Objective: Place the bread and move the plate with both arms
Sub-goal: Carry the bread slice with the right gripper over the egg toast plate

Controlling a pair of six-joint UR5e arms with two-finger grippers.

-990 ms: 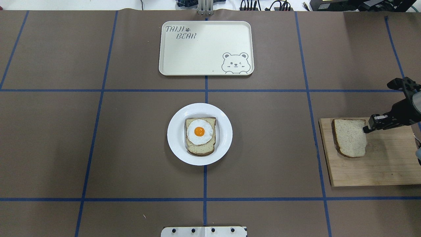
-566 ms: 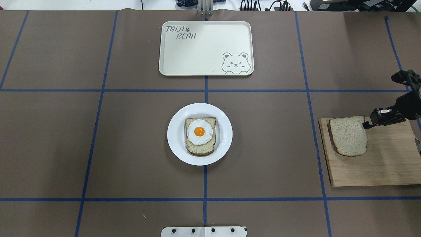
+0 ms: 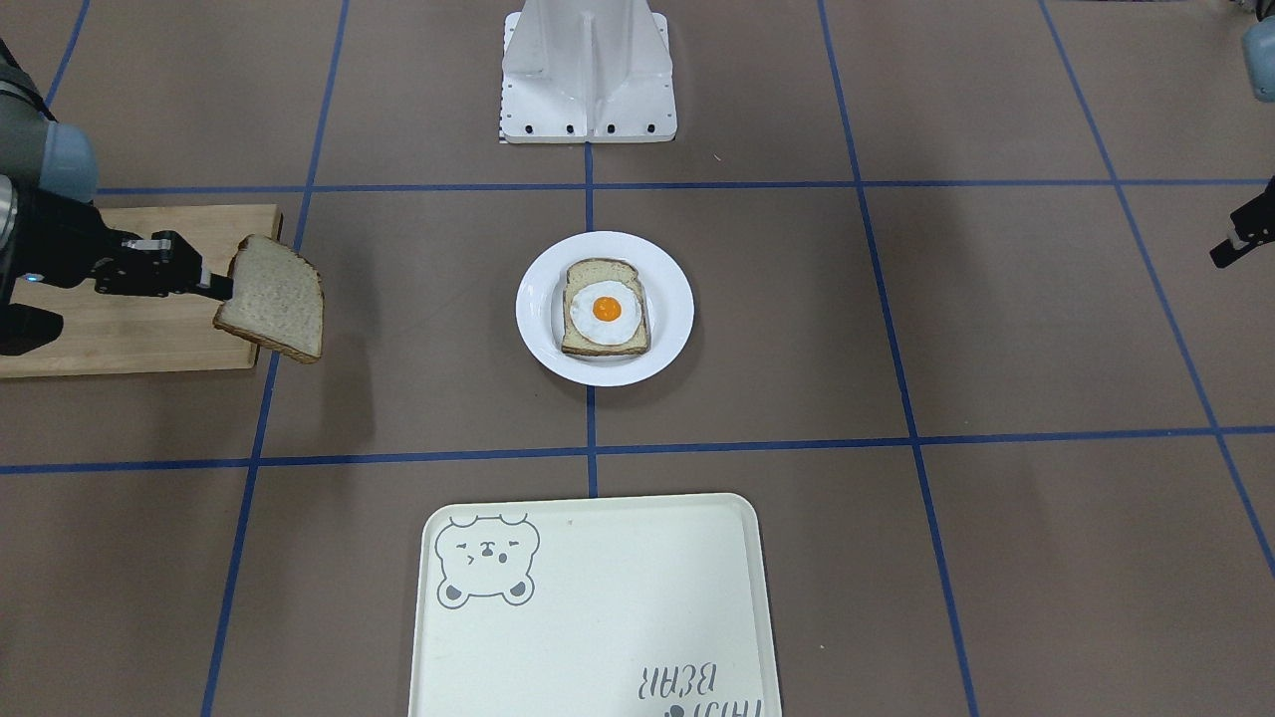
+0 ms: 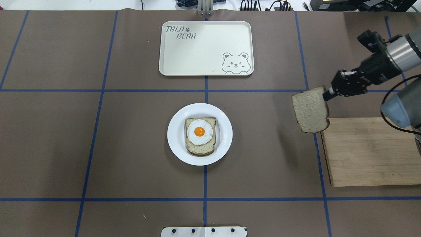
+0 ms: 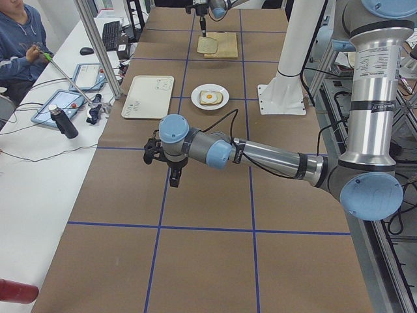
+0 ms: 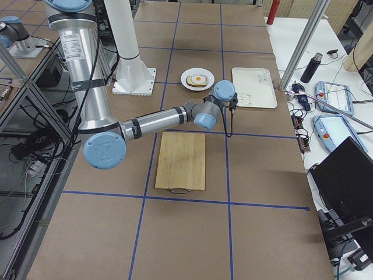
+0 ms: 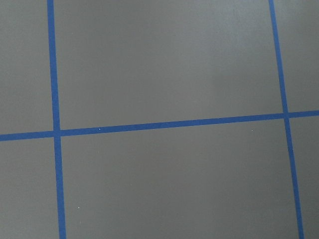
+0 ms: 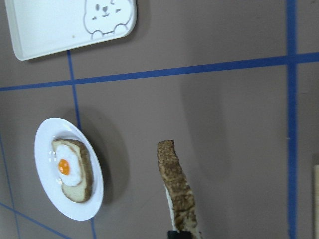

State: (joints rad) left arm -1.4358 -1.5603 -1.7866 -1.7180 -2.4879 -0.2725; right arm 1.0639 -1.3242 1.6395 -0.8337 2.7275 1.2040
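1. A robotics lab: brown-papered worktop (image 4: 131,148) gridded with blue tape (image 4: 263,90).
2. Control tablets (image 5: 65,101) on a white side desk (image 5: 26,189), left of the left-end view.
3. Aluminium frame posts (image 6: 303,44), upper right of the right-end view.

Right tool (image 4: 325,95) clamped tight, aloft.

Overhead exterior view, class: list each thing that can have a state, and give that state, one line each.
bread slice, in the air, clear of the board, pinched at one edge.
right gripper, shut on the bread slice.
white plate, on the table, bearing the egg-topped slice.
wooden cutting board, bare.
bear-print tray, empty.
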